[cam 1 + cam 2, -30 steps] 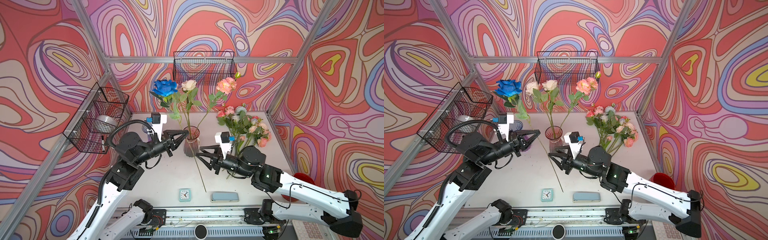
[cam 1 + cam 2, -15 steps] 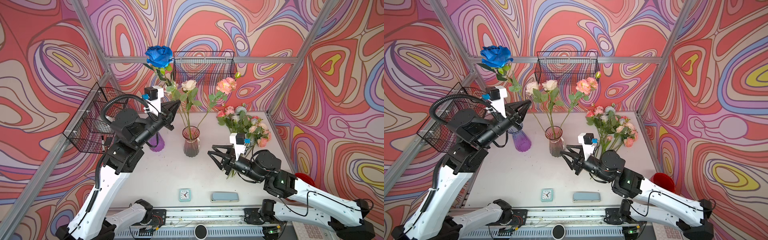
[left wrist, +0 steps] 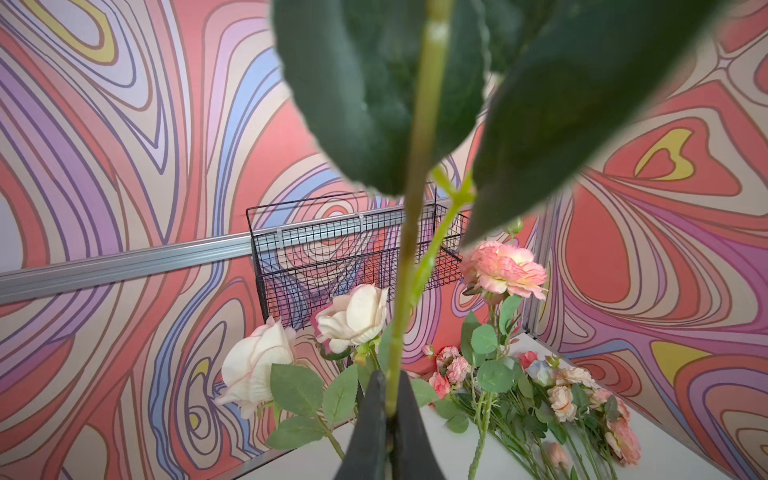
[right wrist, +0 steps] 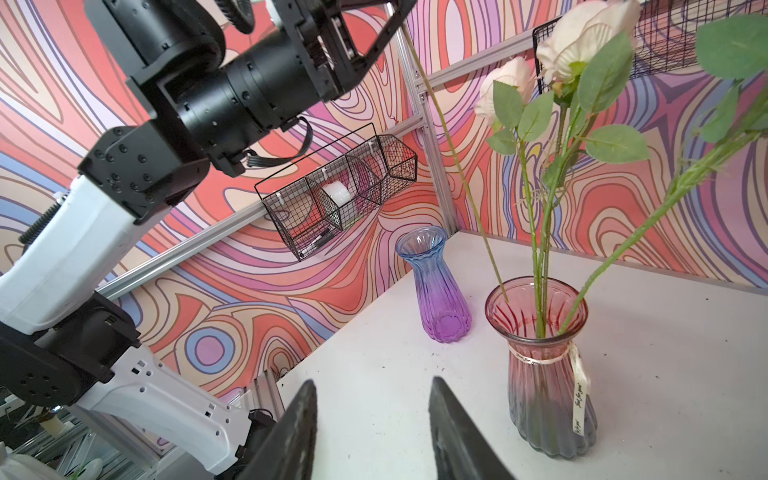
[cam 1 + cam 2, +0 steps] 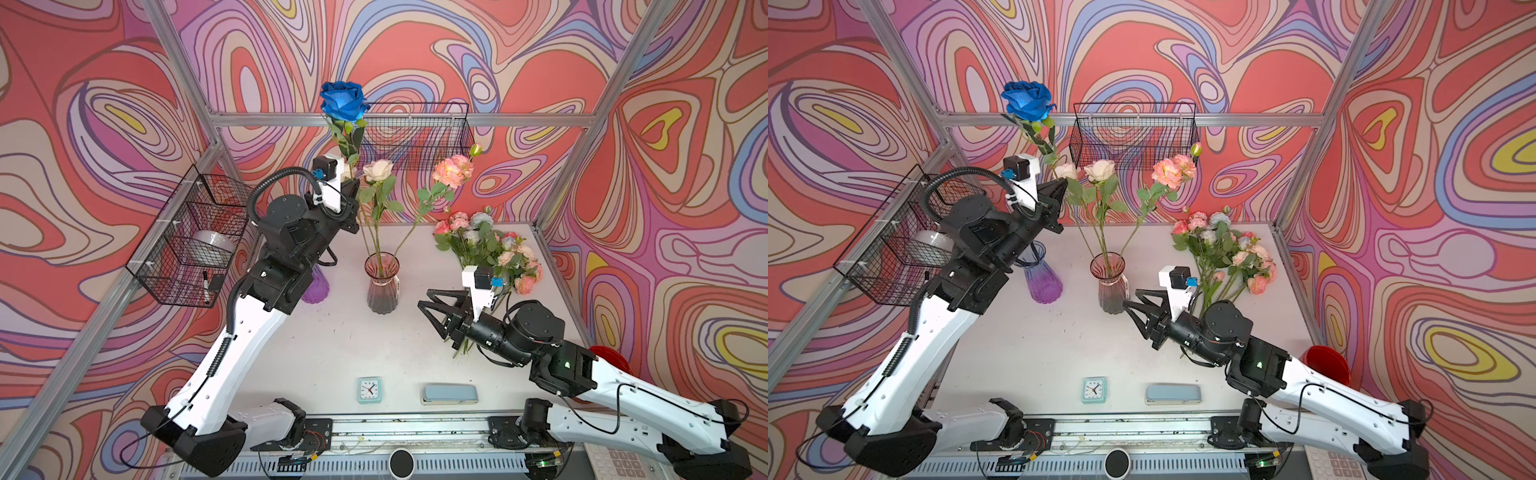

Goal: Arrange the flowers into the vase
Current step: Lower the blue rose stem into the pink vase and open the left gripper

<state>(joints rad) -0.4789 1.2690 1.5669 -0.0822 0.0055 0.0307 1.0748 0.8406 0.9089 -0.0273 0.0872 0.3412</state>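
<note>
L gripper [image 5: 1059, 187] pinches blue rose [image 5: 1027, 99]; slanted tip seems barely inside pink vase [image 4: 540, 374], may slip out. R gripper [image 4: 372, 386] spread, empty.

Raised high: left arm [image 5: 249, 332], white forearm climbing steeply from base, elbow up, wrist tilted upward. At its end left gripper [image 5: 1060, 185] clamped tight on stem of blue rose [image 5: 343, 102]; stem pinched between fingertips [image 3: 370, 415]. Low and stretched toward centre: right arm [image 5: 602, 382], wrist about level. Its right gripper [image 5: 424, 300] points left, jaws partly apart, nothing between them.
</note>
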